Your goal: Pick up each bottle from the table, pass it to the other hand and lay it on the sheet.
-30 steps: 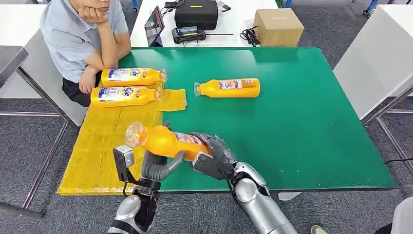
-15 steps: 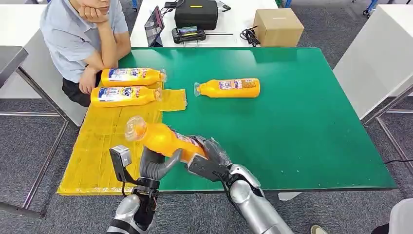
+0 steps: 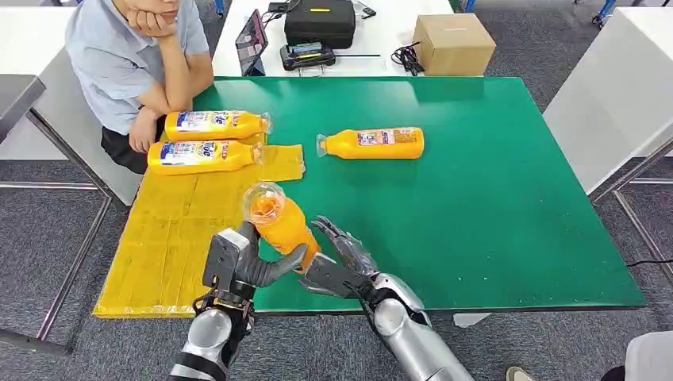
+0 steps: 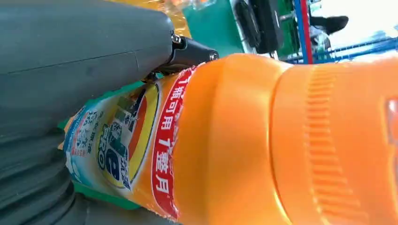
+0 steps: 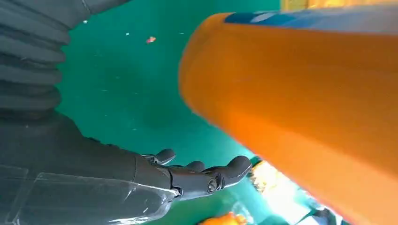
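I am seeing the left hand [image 3: 252, 266] gripping the held bottle [image 3: 279, 220] low in the centre of the head view, thumb and fingers clamped around its body, with the clear cap end tilting up toward the camera. In the left wrist view the held bottle [image 4: 263, 140] is lying hard against the grey thumb, its label reading clearly. The right hand [image 3: 340, 260] is sitting just right of that bottle with its fingers [image 3: 343, 238] spread apart and holding nothing; in the right wrist view its fingers [image 5: 206, 176] are curving open beside the orange body with a gap of green between them. The bottle is hanging over the near edge of the green table [image 3: 492, 206], at the boundary with the yellow sheet [image 3: 159, 238], which is covering the left part of the frame. Two bottles [image 3: 208, 140] are lying side by side on the sheet in the upper left, caps pointing right. Another bottle [image 3: 371, 144] is lying on the bare green surface above centre, cap pointing left. A person [image 3: 131, 55] is sitting at the upper left corner, one forearm resting beside the sheet. A cardboard box [image 3: 454, 44] and a black case [image 3: 320, 22] are resting on a white table along the top edge.
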Controlling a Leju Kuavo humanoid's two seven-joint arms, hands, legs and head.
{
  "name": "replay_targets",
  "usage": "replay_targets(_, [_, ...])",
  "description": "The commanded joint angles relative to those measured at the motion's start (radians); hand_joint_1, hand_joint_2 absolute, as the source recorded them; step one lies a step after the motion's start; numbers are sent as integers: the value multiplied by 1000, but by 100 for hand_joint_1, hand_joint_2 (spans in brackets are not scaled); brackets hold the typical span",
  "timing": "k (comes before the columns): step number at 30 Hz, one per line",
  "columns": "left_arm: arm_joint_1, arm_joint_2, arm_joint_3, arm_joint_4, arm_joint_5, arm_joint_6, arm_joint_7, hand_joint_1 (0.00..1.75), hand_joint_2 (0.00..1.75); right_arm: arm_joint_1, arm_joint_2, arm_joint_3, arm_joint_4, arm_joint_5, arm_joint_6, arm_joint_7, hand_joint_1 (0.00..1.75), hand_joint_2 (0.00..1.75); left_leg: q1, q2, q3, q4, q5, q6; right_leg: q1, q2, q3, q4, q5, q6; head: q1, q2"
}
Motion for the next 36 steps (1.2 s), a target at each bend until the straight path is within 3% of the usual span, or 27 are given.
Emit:
replay_targets(1, [-9, -8, 76, -91, -79, -26, 9, 175, 175, 19, -4, -107, 17, 7, -16, 16, 0, 0, 1, 0, 2, 0, -1, -1, 1, 0, 2, 0, 0, -2, 0, 0])
replay_targets(5, [-3, -2, 84, -140, -216, 19, 13, 175, 175, 35, -1, -130, 3, 25, -19, 15, 0, 0, 1, 0, 2, 0, -1, -2, 1, -1, 2, 0, -1, -2, 0, 0])
replay_targets(12, [-38, 30, 151, -216, -805, 213, 98, 175, 175, 35, 21, -161, -1, 50, -15, 10, 0, 0, 1, 1, 1, 0, 0, -1, 1, 1, 1, 0, 0, -2, 0, 0])
replay_targets(19, [-92, 74, 203, -109, -1174, 250, 224, 175, 175, 30, 20, -168, 21, 42, -9, -22, 0, 0, 1, 2, 3, 0, -1, -2, 1, 1, 3, 0, -1, -3, 0, 0])
replay_targets(21, [-109, 88, 211, -55, -1211, 257, 247, 175, 175, 26, 20, -168, 23, 39, -7, -25, 0, 0, 0, 1, 2, -1, 0, -1, 0, 0, 2, 0, 0, -2, 0, 0])
replay_targets(22, [-125, 149, 159, -12, -1266, 237, 330, 175, 175, 21, 19, -166, 29, 36, -4, -29, 0, 0, 1, 1, 4, -1, 0, -2, 1, 0, 3, -1, 0, -3, 0, 0])
replay_targets(25, [-189, 211, 108, 152, -1266, 215, 420, 175, 175, 1, 19, -159, 58, 27, 0, -44, 0, 0, 1, 0, 4, -2, 0, -2, 1, -1, 4, -1, 0, -3, 0, 0])
replay_targets(29, [-267, 224, 183, 370, -1266, 236, 415, 175, 175, -27, 21, -143, 95, 12, 5, -64, 0, 0, 0, 0, 4, -2, 1, -2, 0, -1, 3, -1, 0, -2, 0, 0])
replay_targets(36, [-304, 252, 185, 507, -1266, 226, 412, 175, 175, -25, 12, -134, 76, 0, -1, -81, 0, 0, 2, 1, 5, -1, 1, -3, 1, 0, 5, 0, -1, -3, 1, 0])
